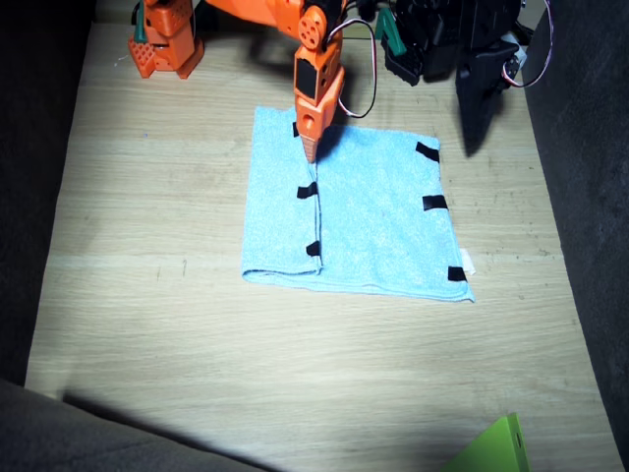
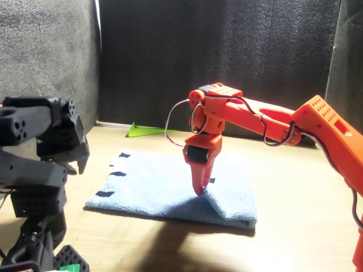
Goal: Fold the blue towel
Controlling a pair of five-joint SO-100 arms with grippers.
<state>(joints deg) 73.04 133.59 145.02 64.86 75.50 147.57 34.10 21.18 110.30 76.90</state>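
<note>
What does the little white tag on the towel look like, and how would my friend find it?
Start at the wooden table and find the blue towel spread in its middle. Follow the towel's edge that carries three black tape tabs, the one nearer the black left arm. The white tag sticks out beside the last tab; it is the only white bit.

— What did the orange right arm [image 2: 266, 122] do there?
— It reached over the desk [image 2: 295, 192], its right gripper [image 2: 199, 190] pointing straight down with the tip on the blue towel [image 2: 164, 187], at a raised fold.
— And the black left arm [image 2: 39, 164]?
— It stood folded up near the camera, clear of the towel.
</note>
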